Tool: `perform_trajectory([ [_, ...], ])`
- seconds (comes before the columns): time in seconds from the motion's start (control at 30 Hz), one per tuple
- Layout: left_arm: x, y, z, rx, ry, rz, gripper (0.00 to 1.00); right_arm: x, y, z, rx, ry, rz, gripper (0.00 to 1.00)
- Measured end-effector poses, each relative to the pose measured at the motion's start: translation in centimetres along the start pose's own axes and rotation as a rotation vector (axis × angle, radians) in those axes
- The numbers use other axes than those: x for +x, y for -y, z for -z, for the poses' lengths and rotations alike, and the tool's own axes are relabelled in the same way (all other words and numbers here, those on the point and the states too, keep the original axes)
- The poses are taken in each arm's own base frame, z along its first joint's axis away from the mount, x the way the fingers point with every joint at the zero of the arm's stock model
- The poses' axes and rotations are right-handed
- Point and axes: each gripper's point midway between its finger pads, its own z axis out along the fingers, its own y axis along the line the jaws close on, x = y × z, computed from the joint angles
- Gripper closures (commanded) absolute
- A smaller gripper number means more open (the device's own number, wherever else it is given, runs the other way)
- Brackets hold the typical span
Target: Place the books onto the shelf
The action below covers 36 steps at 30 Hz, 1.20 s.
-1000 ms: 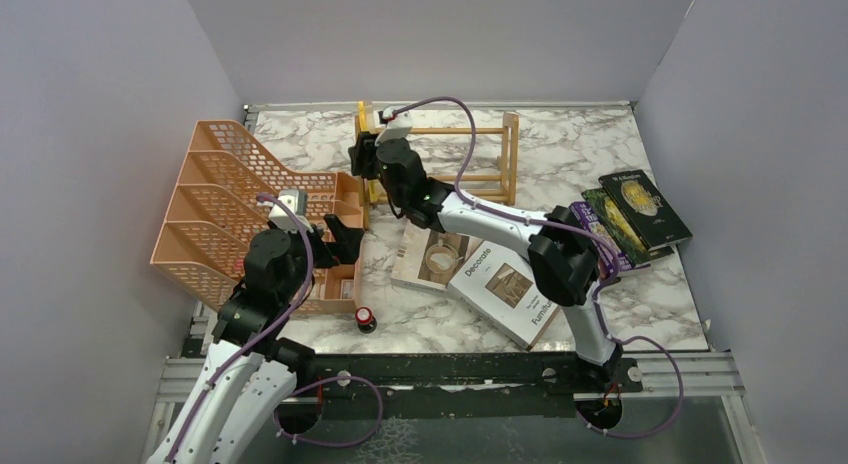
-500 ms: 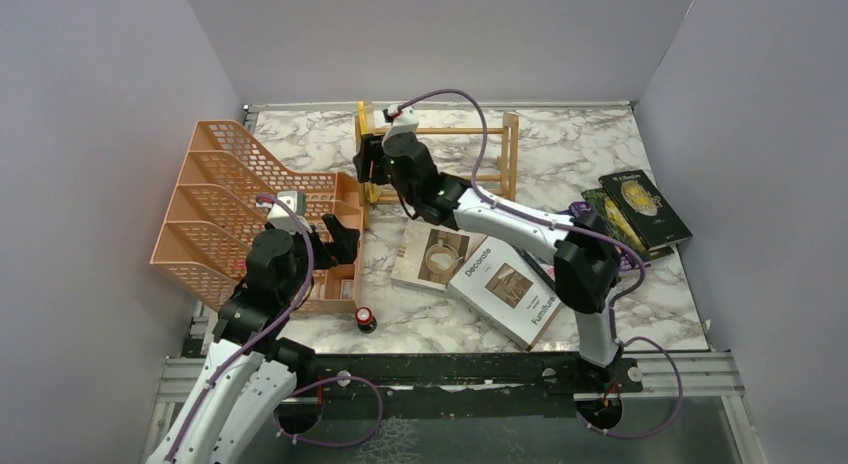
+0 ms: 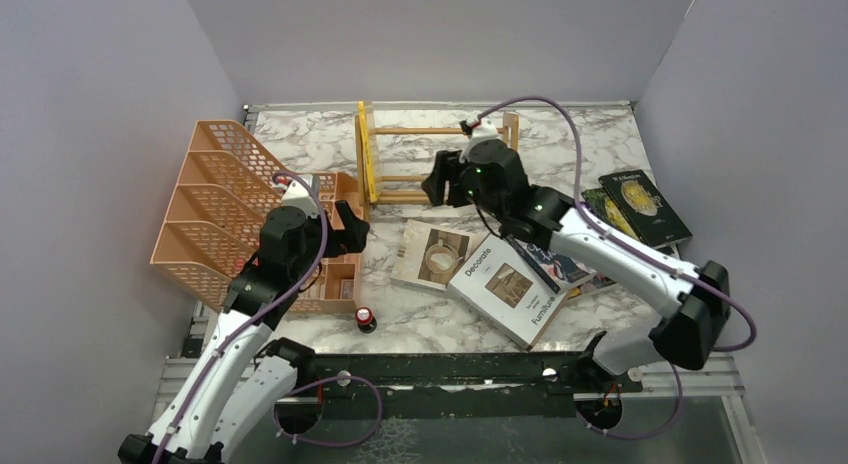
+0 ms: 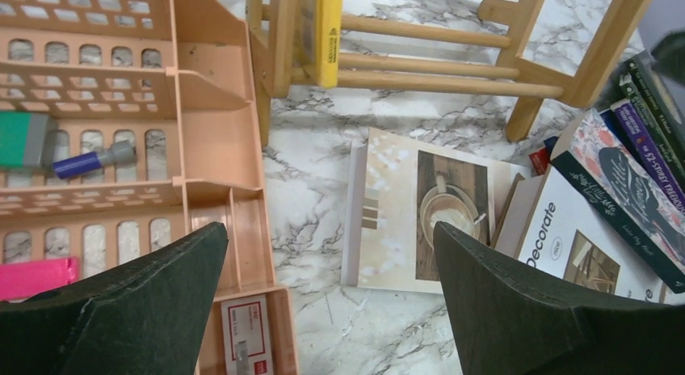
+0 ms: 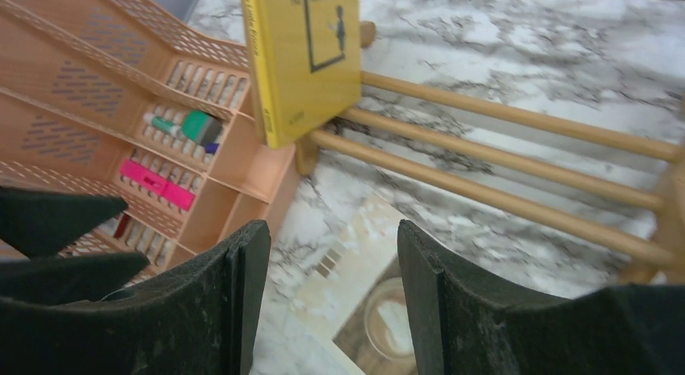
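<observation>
The light-wood shelf [image 3: 470, 169] stands at the back of the table, with a thin yellow book [image 3: 366, 154] upright against its left end frame. My right gripper [image 3: 437, 180] hovers open and empty over the shelf's middle, to the right of the yellow book [image 5: 303, 52]. The white "Afternoon tea" book [image 3: 432, 254] and "Decorate" [image 3: 505, 289] lie flat in front of the shelf. A floral book [image 4: 626, 197], a purple one [image 4: 646, 141] and dark green ones [image 3: 640, 209] lie to the right. My left gripper [image 3: 352, 229] is wide open above the orange tray's right edge, left of the tea book [image 4: 420, 213].
An orange mesh file tray [image 3: 230, 204] fills the left side, holding a pink highlighter [image 5: 157, 183], a green one and a pen. A small red-capped item [image 3: 366, 317] sits on the marble near the front. Grey walls close in on three sides.
My right gripper has let go of the yellow book at the shelf's left end, opened wider and swung right. The left arm has reached slightly forward.
</observation>
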Motion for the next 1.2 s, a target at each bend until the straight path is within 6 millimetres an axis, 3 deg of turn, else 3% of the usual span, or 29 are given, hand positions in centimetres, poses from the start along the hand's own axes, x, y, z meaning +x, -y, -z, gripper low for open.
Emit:
perform_trajectory([
  [0.23,-2.3,1.3,-1.5,0.016,0.021,0.003,0.03,1.3,2.8,6.2,0.009,-0.016,-0.010,0.36],
  [0.4,-5.0,1.7,-3.4,-0.027,0.041,0.016,0.18,3.7,4.1,8.8,0.001,-0.036,-0.028,0.36],
  [0.57,-6.8,2.2,-7.4,-0.069,0.020,0.021,0.26,5.4,4.7,9.2,-0.002,-0.070,-0.020,0.36],
  [0.73,-6.1,1.3,-11.2,-0.125,-0.021,-0.001,0.27,6.1,4.7,9.0,-0.010,-0.092,0.000,0.36],
  [0.83,-5.3,0.2,-13.3,-0.178,-0.052,-0.031,0.36,6.6,4.7,8.9,-0.015,-0.106,0.010,0.36],
  [1.0,-4.7,-0.5,-14.5,-0.204,-0.080,-0.065,0.52,7.8,5.0,8.4,-0.012,-0.141,0.029,0.36],
  [1.2,-5.8,-0.2,-15.0,-0.199,-0.062,-0.102,0.49,8.5,5.3,8.3,-0.006,-0.157,0.038,0.36],
])
